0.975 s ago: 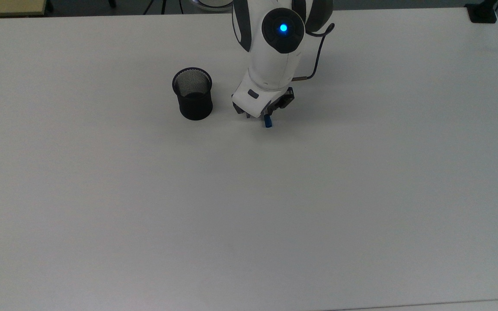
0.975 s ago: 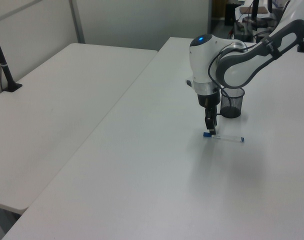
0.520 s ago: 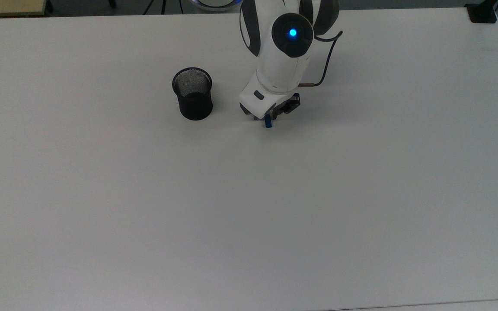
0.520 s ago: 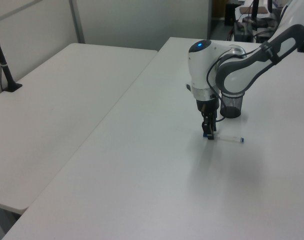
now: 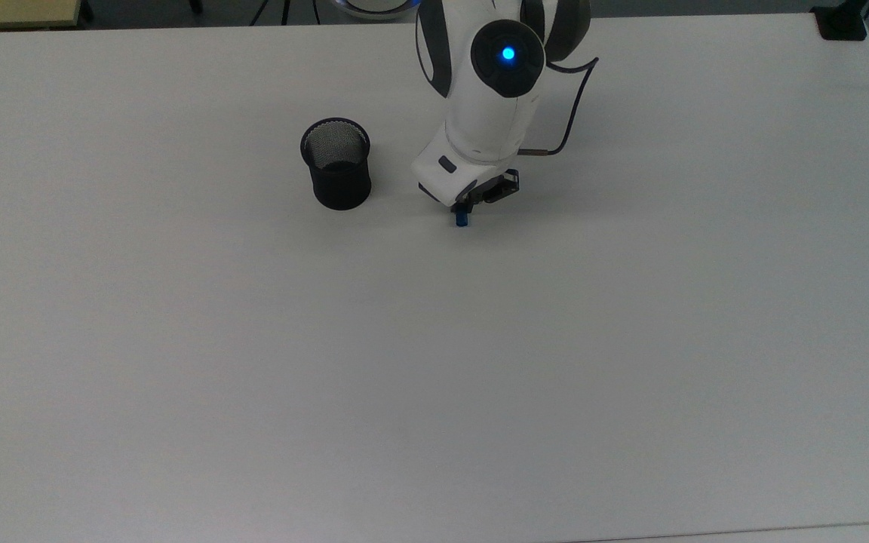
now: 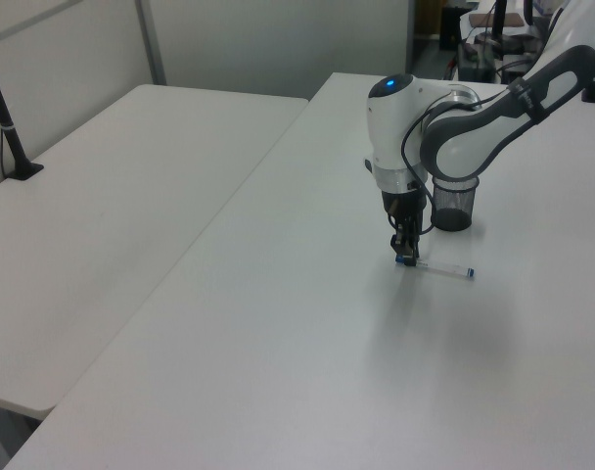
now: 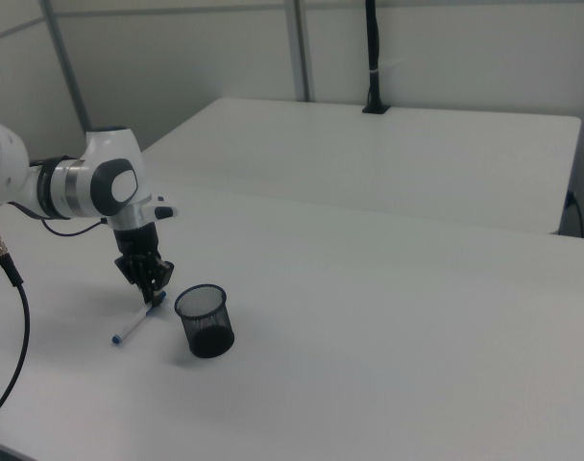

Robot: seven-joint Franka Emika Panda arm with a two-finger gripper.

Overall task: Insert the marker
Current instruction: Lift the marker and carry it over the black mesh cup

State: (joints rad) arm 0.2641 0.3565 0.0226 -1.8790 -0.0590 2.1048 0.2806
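You had the top view looking straight down; the left and right views looked across the table [image 5: 178,377] roughly at right angles to each other, sharing the mesh cup [image 6: 453,205].

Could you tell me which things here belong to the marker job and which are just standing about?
Part of the job:
- marker, lying on the table
- gripper, down at the marker's blue cap
- mesh cup, upright

Just standing about:
- black post on the far table
- second table alongside

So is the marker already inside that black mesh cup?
No, the marker lies on the table beside the mesh cup.
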